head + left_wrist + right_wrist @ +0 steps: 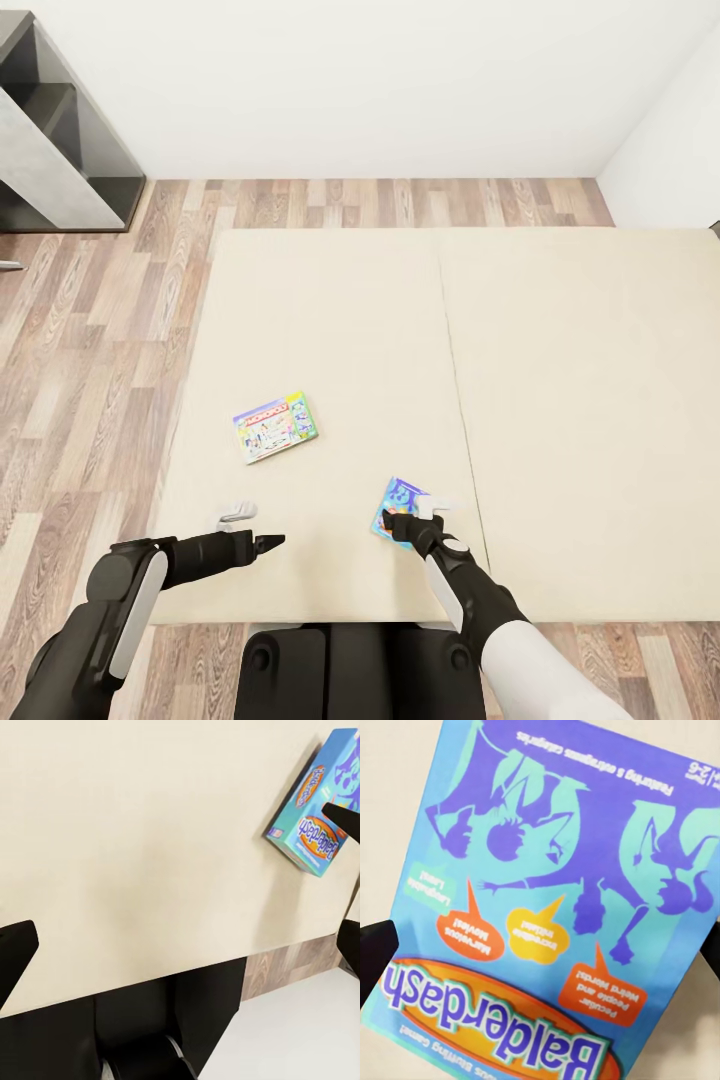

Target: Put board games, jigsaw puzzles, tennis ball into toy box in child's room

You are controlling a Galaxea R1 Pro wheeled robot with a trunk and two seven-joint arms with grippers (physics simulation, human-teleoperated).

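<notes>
Now right fingers (pixel 403 522) pinch blue board game (pixel 397 505) on bed (pixel 560 400); left fingers (pixel 272 541) spread.

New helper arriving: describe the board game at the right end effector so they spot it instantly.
On the cream bed, near its front edge, the blue game box lies at the right end effector. Unlike the pale Monopoly box farther left, it reads Balderdash in an orange oval.

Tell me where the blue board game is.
In the head view the blue board game lies on the bed near its front edge, at the right pincer.
</notes>
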